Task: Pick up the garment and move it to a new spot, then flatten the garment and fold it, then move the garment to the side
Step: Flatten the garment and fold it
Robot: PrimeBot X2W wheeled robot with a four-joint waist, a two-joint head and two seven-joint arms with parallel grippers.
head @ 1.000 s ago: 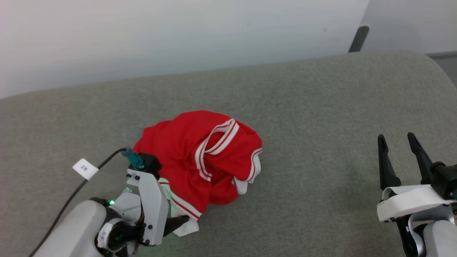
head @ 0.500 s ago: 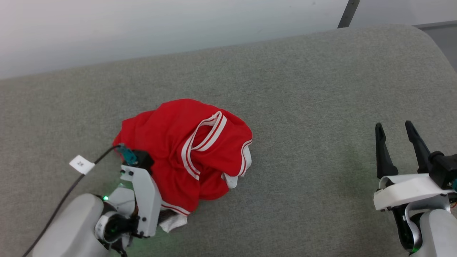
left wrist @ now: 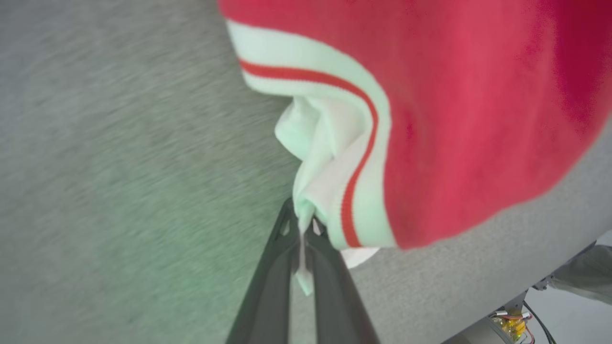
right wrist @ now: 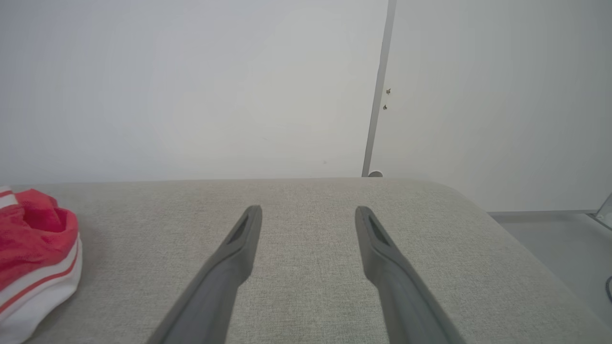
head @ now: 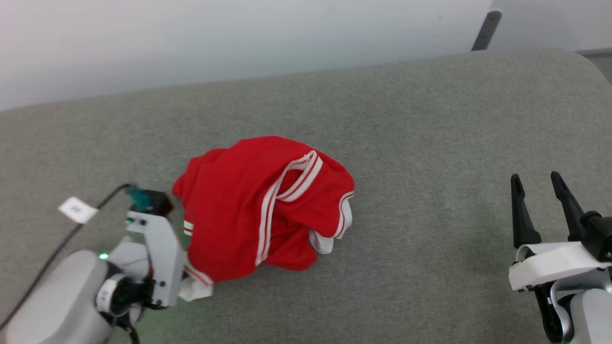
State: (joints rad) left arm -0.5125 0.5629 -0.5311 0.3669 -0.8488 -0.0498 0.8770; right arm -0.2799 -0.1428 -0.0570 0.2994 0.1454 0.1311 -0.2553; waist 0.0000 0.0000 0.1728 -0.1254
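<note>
On the grey fabric surface (head: 430, 143), left of middle, the garment (head: 258, 205) lies crumpled. The left hand (left wrist: 301, 224) is clenched on a white fold at its near edge; the right hand (head: 534, 177) hovers released, well apart. The pickup step looks in hand. Next comes dragging the cloth out along the table, and the thin pinch may slip.

Grey fabric-covered worktop (head: 430, 143) with a rounded far-right corner is seen backed by a plain white wall (head: 239, 38), which is split by a thin dark vertical strip (right wrist: 377, 95), with pale grey floor (right wrist: 550, 239) past the corner.
</note>
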